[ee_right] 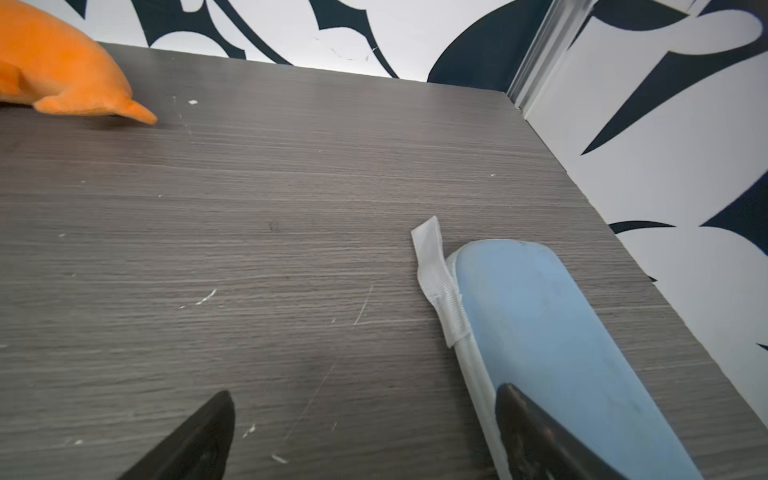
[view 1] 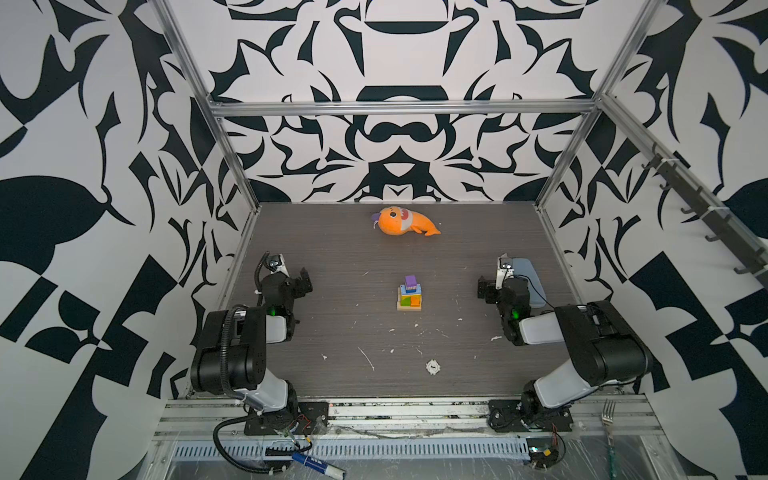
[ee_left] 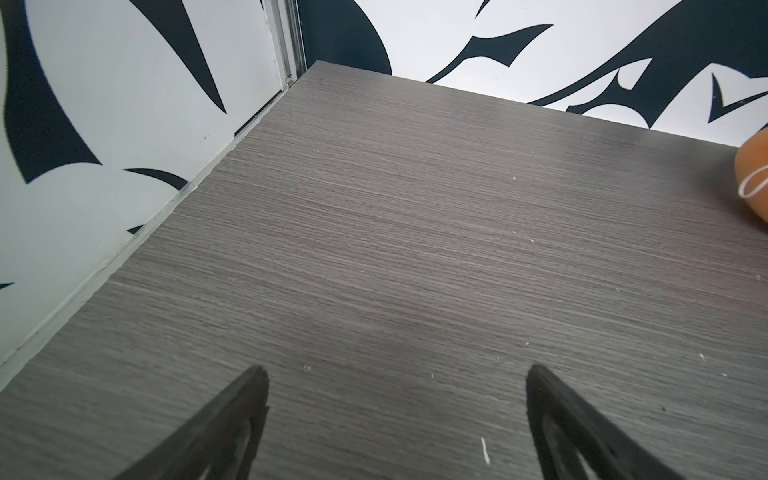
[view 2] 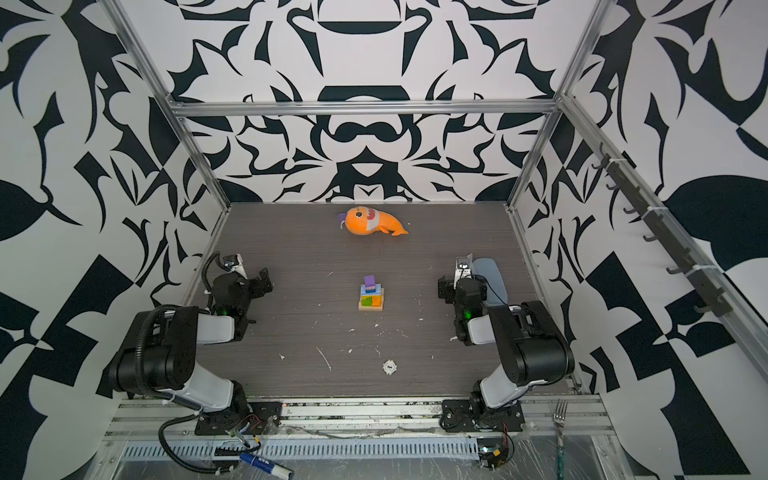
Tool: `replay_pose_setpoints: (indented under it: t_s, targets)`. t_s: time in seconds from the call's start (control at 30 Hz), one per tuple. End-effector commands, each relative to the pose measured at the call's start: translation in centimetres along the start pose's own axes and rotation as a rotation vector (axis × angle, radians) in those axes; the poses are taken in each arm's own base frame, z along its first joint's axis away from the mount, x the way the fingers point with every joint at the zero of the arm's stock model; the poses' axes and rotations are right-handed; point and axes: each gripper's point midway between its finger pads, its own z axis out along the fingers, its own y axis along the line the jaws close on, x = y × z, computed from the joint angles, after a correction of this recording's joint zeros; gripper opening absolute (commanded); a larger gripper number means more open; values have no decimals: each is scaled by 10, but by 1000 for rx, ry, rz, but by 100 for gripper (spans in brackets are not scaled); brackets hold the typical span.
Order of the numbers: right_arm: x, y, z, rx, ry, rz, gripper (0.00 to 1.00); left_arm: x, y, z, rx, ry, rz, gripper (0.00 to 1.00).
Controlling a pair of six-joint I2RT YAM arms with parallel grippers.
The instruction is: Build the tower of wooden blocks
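Note:
The wood block tower (view 1: 409, 296) (view 2: 371, 296) stands in the middle of the grey table in both top views. It has a tan bar base, green, orange and yellow bricks, a light-blue layer and a purple cube (view 1: 411, 281) on top. My left gripper (view 1: 305, 279) (view 2: 264, 279) rests open well to its left. My right gripper (view 1: 482, 289) (view 2: 441, 288) is moving, open, well to its right. The left wrist view shows my left gripper (ee_left: 397, 374) with bare table between its fingers. In the right wrist view my right gripper (ee_right: 365, 395) is also empty. Neither wrist view shows the tower.
An orange plush fish (view 1: 401, 222) (view 2: 368, 222) (ee_left: 756, 178) (ee_right: 54, 70) lies at the back. A light-blue flat object (view 1: 528, 282) (ee_right: 540, 324) lies under the right arm. A small white round piece (view 1: 432, 367) sits near the front. A fork (view 1: 609, 432) and a marker (view 1: 316, 463) lie off the table in front.

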Motion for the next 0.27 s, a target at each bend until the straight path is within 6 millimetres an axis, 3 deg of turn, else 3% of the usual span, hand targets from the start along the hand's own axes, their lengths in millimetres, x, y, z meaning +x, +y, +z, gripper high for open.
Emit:
replay_pose_setpoints:
  t_s: [0.0,0.23]
  targets:
    - [-20,-1,3,1,-45,21,100,-10,1,1,-8,-26,-6,99]
    - [-19,-4,3,-7,-34,32,100,-10,1,1,-8,-27,-7,99]
